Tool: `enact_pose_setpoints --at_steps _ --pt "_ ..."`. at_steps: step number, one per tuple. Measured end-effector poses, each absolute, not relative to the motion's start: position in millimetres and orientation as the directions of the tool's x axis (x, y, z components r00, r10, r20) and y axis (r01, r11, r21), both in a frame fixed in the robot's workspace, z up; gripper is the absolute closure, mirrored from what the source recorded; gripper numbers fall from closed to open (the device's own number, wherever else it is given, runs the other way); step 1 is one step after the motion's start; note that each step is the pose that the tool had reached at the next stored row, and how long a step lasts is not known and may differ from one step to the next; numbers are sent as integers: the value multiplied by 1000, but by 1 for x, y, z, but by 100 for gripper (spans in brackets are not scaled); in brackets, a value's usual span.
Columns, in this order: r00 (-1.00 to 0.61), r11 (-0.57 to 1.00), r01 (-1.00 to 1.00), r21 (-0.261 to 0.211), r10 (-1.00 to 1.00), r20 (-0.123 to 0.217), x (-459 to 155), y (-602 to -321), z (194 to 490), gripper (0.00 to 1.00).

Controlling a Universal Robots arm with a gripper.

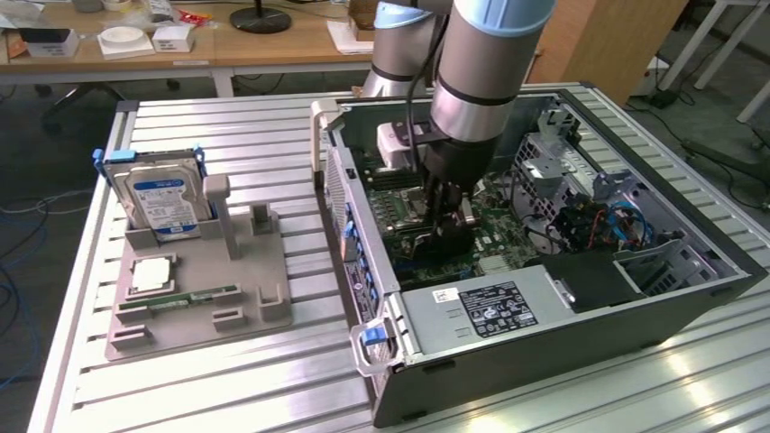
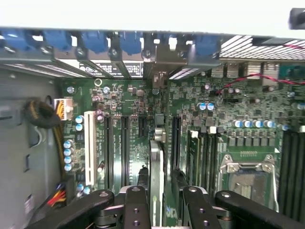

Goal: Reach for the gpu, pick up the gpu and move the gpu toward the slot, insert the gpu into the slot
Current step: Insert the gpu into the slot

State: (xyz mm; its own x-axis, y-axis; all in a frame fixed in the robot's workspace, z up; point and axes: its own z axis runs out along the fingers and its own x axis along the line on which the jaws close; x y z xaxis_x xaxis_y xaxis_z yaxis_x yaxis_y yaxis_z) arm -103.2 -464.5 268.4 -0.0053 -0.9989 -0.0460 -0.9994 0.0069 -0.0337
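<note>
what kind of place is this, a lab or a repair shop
Most likely a robotics lab or workshop: a robot arm reaches into an open computer case on a slatted metal table, with cluttered wooden desks behind.

Robotics lab or workshop: robot arm (image 1: 481, 63) over an opened computer case (image 1: 565, 262) on a slatted aluminium desk (image 1: 216, 379), grey parts fixture (image 1: 193, 280) alongside, cluttered wooden bench (image 1: 180, 45) and floor cables (image 1: 18, 298) behind.
</note>
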Motion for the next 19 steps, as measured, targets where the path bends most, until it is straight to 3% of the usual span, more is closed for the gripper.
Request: enact_pose_setpoints --at_steps 7,9,10,12,19 --pt "-5 7 -999 -36 -999 -46 -103 -464 273 67" --pt "-5 7 -999 -36 -999 -46 -103 -464 273 80" --pt "-5 7 -999 -36 -999 -46 -103 -464 273 80" --pt "-5 7 -999 -36 -999 -46 -103 -464 273 90" --pt "-5 7 -999 -36 -999 -46 -103 -464 273 90"
